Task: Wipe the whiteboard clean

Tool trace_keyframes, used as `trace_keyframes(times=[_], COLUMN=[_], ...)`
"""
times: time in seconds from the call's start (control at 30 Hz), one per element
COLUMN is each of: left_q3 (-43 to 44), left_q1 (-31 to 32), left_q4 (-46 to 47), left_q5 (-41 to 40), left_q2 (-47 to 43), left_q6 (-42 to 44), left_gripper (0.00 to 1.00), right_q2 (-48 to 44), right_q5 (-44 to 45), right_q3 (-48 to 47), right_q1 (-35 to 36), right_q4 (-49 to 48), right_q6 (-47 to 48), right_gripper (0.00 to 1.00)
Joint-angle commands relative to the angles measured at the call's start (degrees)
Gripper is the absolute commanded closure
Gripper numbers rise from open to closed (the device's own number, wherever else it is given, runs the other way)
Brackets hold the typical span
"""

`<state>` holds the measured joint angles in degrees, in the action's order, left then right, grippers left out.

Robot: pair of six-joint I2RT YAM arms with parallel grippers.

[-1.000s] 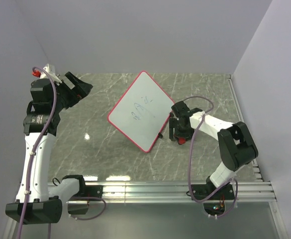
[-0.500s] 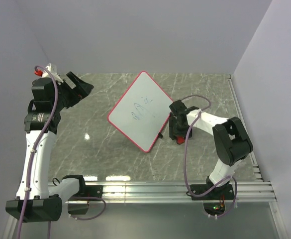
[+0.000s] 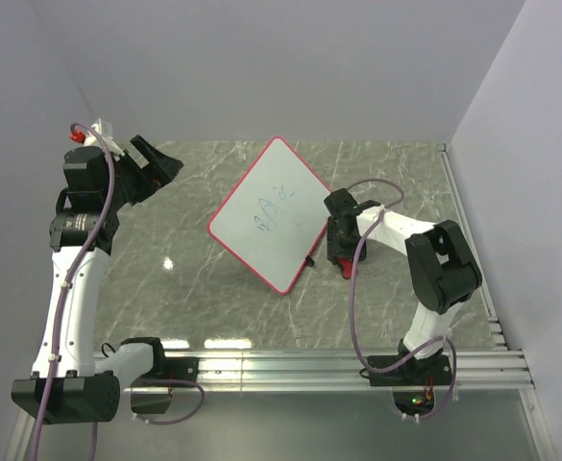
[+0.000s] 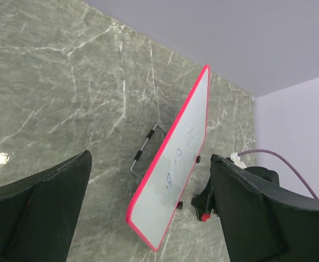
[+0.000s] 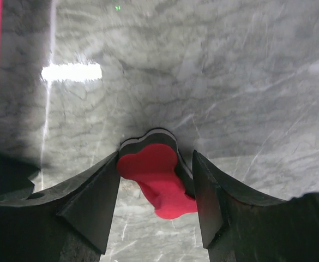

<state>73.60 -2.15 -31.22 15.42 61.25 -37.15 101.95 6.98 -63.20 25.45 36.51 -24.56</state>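
Straddling red eraser [image 5: 159, 185] with right gripper [image 5: 155, 157] just right of scribbled whiteboard [image 3: 271, 216] propped on desk [image 3: 184, 279], presumably to grab it for wiping, can't tell if clamped; left gripper [image 4: 151, 157] released, empty, far left of whiteboard.

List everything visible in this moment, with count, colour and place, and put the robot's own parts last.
whiteboard: one, white with a red frame and faint blue scribbles, propped tilted mid-table
wire stand: one, metal, at the whiteboard's back
eraser: one, red with dark backing, on the table right of the whiteboard
table: one, grey-green marbled
walls: pale lavender, on three sides
rail: one, metallic, along the near edge
cables: two, purple, one along each arm
left gripper: black, open, raised at far left, holding nothing
right gripper: black, fingers either side of the eraser; firm grip unclear
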Motion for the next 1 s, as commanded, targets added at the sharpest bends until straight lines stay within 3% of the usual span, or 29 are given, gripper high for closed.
trace_keyframes(times=[0.0,0.27,0.5,0.57,0.67,0.77,0.97], left_q3=[0.0,-1.4,-0.8,-0.7,-1.2,-1.5,-3.2], left_q1=[0.2,0.3,0.6,0.7,0.7,0.7,1.4], left_q4=[2.3,3.0,1.5,1.4,1.6,1.9,4.1], left_q5=[0.6,0.7,-1.8,-2.3,-1.7,-1.8,-7.6], left_q2=[-0.6,-0.4,0.1,-0.2,-0.2,0.2,0.1], left_q6=[0.2,0.1,0.0,0.5,0.6,-0.3,-1.2], left_gripper=[0.04,0.05,0.05,0.05,0.05,0.06,0.01], right_q2=[-2.5,-4.3,-1.6,-1.2,0.6,1.7,-2.3], right_q5=[0.1,1.4,-0.3,-0.7,-2.4,-3.5,-2.0], right_q3=[2.2,1.7,3.2,3.7,3.7,3.1,-0.7], right_q1=[-0.1,0.5,0.6,0.5,0.6,0.5,0.5], right_q4=[0.7,2.1,0.9,0.3,0.5,0.8,3.3], right_q6=[-0.4,0.1,-0.5,-0.4,0.1,0.3,0.3], right_gripper=[0.38,0.37,0.41,0.49,0.78,0.91,1.0])
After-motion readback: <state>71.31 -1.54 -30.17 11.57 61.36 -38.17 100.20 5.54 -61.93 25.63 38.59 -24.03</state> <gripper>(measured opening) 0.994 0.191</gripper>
